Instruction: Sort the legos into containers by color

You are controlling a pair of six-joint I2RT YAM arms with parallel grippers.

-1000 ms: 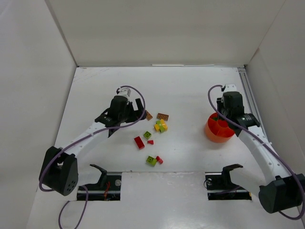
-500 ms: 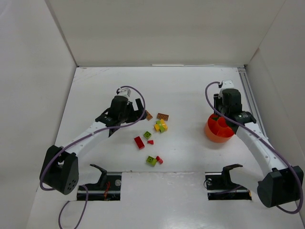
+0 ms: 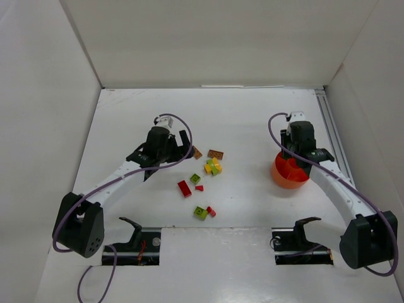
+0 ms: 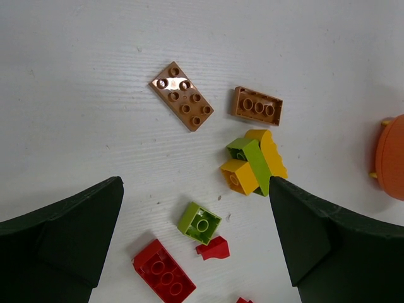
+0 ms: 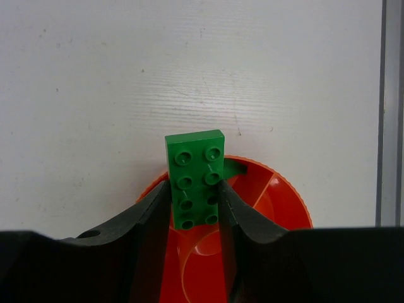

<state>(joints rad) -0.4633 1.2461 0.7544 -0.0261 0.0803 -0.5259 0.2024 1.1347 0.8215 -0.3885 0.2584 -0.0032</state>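
Pinching a green brick (image 5: pixel 196 180) over the orange bowl (image 5: pixel 287 202) is the right claw (image 5: pixel 193 190); left claw (image 4: pixel 194 189) gapes.

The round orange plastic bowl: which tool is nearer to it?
Right. The right tool, gripping a dark green brick, hangs just above the bowl; the left tool, open, is far to its left over loose bricks.

White table (image 3: pixel 252 113) — white enclosure walls (image 3: pixel 208 44); metal rail (image 3: pixel 329 126) along right edge.
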